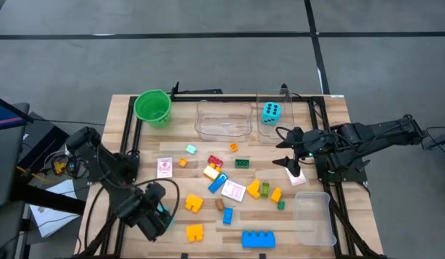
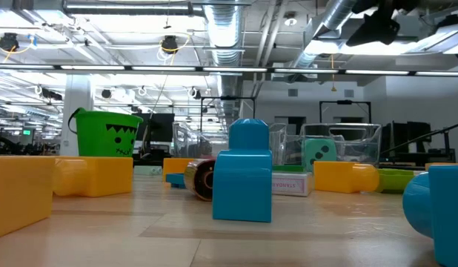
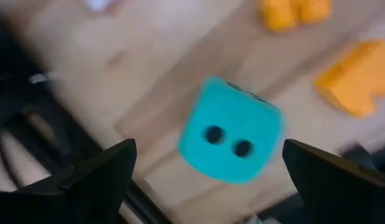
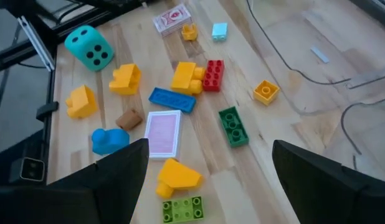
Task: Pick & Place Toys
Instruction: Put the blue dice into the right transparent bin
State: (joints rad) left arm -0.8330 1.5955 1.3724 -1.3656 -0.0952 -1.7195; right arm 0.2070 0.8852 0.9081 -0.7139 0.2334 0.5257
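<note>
Small plastic blocks and two pink-and-white cards (image 1: 232,191) lie scattered over the middle of the table. One cyan die (image 3: 230,130) rests on the wood near the table's left front, two dots showing in the left wrist view. My left gripper (image 3: 208,149) hangs open above it, pointing down, a finger on either side and clear of it. A second cyan die (image 1: 271,112) sits inside a clear tub at the back. My right gripper (image 1: 287,147) hovers open above the table's right side, slanting down toward the blocks (image 4: 192,78).
A green bucket (image 1: 152,107) stands at the back left beside a clear tub (image 1: 224,119). Another clear tub (image 1: 312,216) sits at the front right. A long blue brick (image 1: 258,238) and a yellow brick (image 1: 194,232) lie near the front edge. Black frame rails border the table.
</note>
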